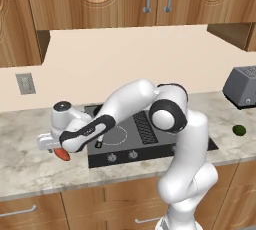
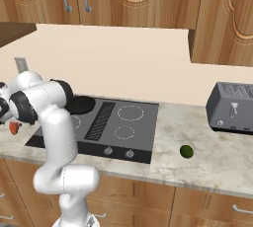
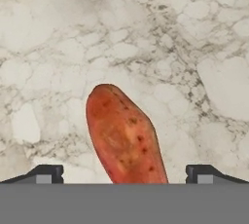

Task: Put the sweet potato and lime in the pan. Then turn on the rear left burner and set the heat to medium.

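The arm reaches low to the robot's left, elbow raised, forearm sloping down. The gripper point(image 3: 124, 173) points straight down, fingers point(image 3: 47, 173) spread wide (nothing clasped between them), hovering just above the surface.

A: The left base view looked forward and down from behind the arm, taking in the cooktop point(image 1: 150, 134) and the marble counter point(image 1: 30, 159) from mid-range.

B: The right base view faced the same cooktop point(image 2: 118, 122) from the other side; both shared the toaster point(image 2: 232, 108).

A: The hand view looked straight down, close over the counter point(image 3: 58, 33).
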Motion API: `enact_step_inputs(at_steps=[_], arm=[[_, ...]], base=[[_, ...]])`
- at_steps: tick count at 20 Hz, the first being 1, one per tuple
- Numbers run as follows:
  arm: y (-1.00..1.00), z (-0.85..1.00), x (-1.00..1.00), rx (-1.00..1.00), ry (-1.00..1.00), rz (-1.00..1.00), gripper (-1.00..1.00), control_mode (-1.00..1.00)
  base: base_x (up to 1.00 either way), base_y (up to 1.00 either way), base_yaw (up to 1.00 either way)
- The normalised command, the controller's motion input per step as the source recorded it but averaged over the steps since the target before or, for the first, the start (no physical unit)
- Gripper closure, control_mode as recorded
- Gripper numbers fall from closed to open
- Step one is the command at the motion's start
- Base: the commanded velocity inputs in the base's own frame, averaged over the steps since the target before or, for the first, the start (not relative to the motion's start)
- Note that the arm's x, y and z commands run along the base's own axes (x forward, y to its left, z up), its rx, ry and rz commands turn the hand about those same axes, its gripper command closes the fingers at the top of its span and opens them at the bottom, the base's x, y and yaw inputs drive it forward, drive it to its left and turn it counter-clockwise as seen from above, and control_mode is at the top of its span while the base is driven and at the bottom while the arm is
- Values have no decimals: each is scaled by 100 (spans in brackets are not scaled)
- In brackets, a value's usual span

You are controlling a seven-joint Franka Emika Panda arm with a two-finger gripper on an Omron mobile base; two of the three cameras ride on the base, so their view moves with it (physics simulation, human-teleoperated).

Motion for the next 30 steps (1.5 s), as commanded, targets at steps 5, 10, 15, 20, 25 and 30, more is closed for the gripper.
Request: enact_step_inputs(at_steps=[5, 10, 15, 20, 25, 30], arm=[[4, -10, 10, 0, 0, 0, -100, -100], [0, -17, 10, 0, 0, 0, -100, -100], [0, -21, 1, 0, 0, 0, -100, -100], [0, -10, 0, 0, 0, 0, -100, -100], [0, 0, 0, 0, 0, 0, 100, -100], [0, 0, 0, 0, 0, 0, 100, -100]], base=[[0, 0, 0], [0, 0, 0], [0, 0, 0], [0, 0, 0], [0, 0, 0], [0, 0, 0]])
